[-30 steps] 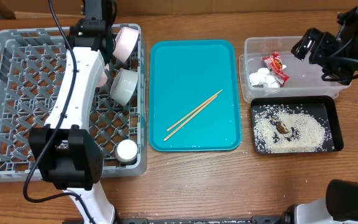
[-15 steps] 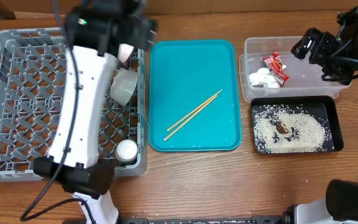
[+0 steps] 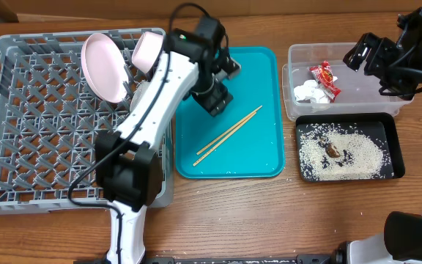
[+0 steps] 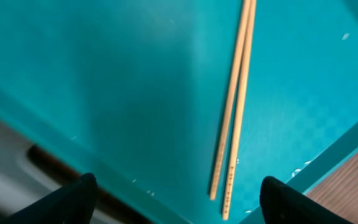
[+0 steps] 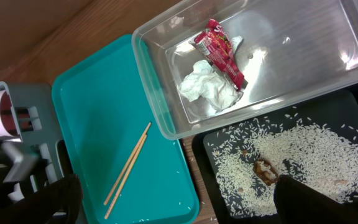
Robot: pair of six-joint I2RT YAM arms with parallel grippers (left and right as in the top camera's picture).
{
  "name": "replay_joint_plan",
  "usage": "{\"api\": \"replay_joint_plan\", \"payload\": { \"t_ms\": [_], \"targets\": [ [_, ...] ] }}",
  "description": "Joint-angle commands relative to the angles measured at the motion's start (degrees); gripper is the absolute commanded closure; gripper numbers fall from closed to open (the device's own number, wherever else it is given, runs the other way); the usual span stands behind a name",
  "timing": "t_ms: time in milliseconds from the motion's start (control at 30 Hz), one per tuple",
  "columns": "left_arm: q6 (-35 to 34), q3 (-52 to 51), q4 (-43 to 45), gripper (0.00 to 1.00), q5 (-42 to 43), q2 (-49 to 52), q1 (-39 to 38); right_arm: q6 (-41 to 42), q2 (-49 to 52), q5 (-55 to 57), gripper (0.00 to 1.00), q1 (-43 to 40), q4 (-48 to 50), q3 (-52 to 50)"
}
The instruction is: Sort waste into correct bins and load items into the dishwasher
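Two wooden chopsticks [image 3: 229, 136] lie side by side on the flat teal tray [image 3: 196, 66]; they also show in the left wrist view [image 4: 235, 106]. My left gripper [image 3: 216, 103] [image 4: 179, 208] hovers open and empty over the tray, just above them. The pink plate [image 3: 102, 66] and pink bowl [image 3: 146, 50] stand in the grey rack [image 3: 20, 110]. The grey-white bowl and white cup are hidden under the left arm. The clear tub [image 3: 357, 99] holds the wrapper [image 3: 324, 79] and tissue [image 3: 308, 92]. The black tray [image 3: 394, 147] holds rice [image 3: 350, 154] and the brown scrap [image 3: 333, 149]. My right gripper [image 3: 359, 53] [image 5: 185, 202] is open above the tub.
The left arm stretches across the rack's right side and the tray's left edge. In the right wrist view the tub [image 5: 160, 118], black tray [image 5: 201, 149], teal tray [image 5: 92, 112] and chopsticks [image 5: 127, 168] lie below. Bare wooden table runs along the front.
My left arm has swung right from over the rack to above the teal tray, uncovering the pink plate standing in the rack. The right arm has not moved.
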Motion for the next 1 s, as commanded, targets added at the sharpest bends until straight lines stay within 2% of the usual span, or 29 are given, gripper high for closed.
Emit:
{"api": "replay_joint_plan", "payload": {
  "t_ms": [0,167,367,800,900,967],
  "targets": [
    [4.55,-0.48,0.39,0.14,1.29,3.28,-1.62,-0.02,-0.9,0.02,0.0,0.17,0.26,1.14],
    [6.29,-0.48,2.34,0.14,0.83,8.26,-2.67,-0.02,-0.9,0.02,0.0,0.17,0.26,1.14],
    [7.8,-0.48,2.4,0.2,0.9,12.76,-2.67,-0.02,-0.9,0.02,0.0,0.17,0.26,1.14],
    [8.33,-0.55,3.06,0.19,3.65,13.68,-2.67,-0.02,-0.9,0.02,0.0,0.17,0.26,1.14],
    [6.78,-0.57,3.52,0.27,3.63,13.68,-2.64,-0.02,-0.9,0.02,0.0,0.17,0.26,1.14],
    [5.73,-0.57,3.98,0.29,3.61,13.68,-2.67,-0.02,-0.9,0.02,0.0,0.17,0.28,1.14]
  ]
}}
